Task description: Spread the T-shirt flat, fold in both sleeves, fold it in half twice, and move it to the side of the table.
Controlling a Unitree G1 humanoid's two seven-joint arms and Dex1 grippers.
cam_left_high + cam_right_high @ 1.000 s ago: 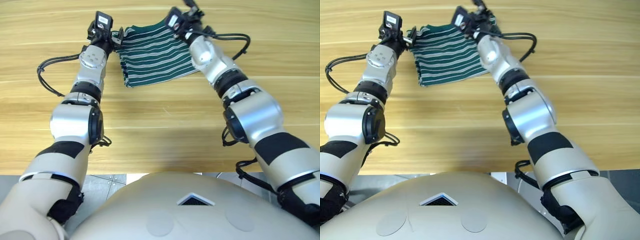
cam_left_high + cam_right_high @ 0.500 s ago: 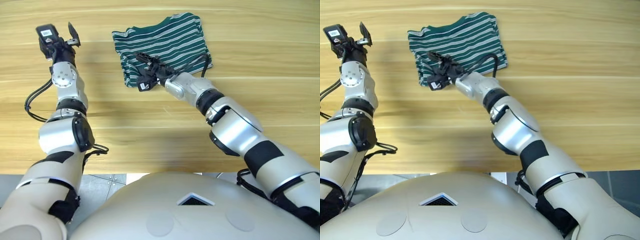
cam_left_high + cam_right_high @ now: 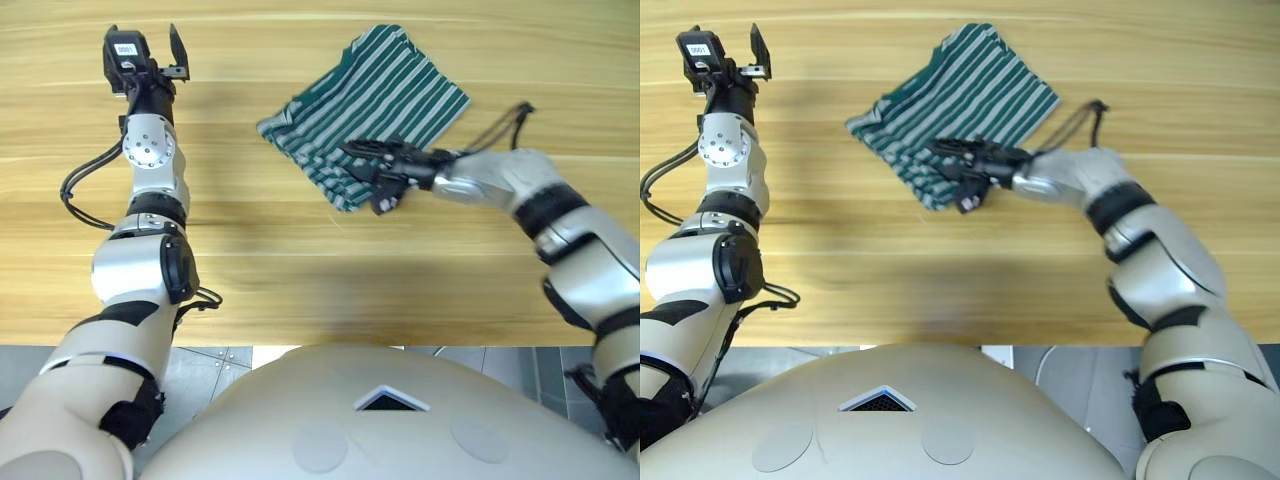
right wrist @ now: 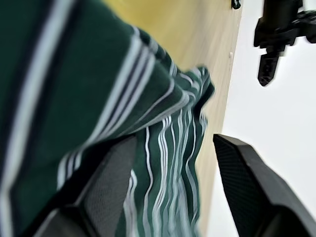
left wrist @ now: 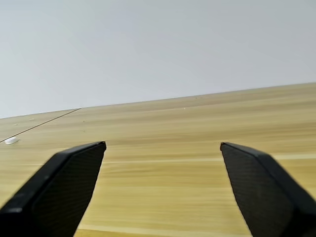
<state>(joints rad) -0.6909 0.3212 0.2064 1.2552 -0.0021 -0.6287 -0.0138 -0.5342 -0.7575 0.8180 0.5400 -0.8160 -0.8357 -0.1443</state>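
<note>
Well left of the T-shirt (image 3: pixel 375 95), the left end effector (image 3: pixel 146 42) hovers over the counter (image 3: pixel 300 280), fingers spread wide and holding nothing. The folded, striped T-shirt lies skewed on the counter. At its near edge sits the right end effector (image 3: pixel 372 178), fingers apart against the cloth.

Quick count from my end: one wooden table (image 3: pixel 300 270), and one striped shirt (image 3: pixel 385 85) folded up on it. Two grippers: the left gripper (image 3: pixel 143 45) is well off to the shirt's left, and the right gripper (image 3: pixel 362 178) is at the shirt's near edge. Two black cables, a left cable (image 3: pixel 75 185) and a right cable (image 3: pixel 510 115).
</note>
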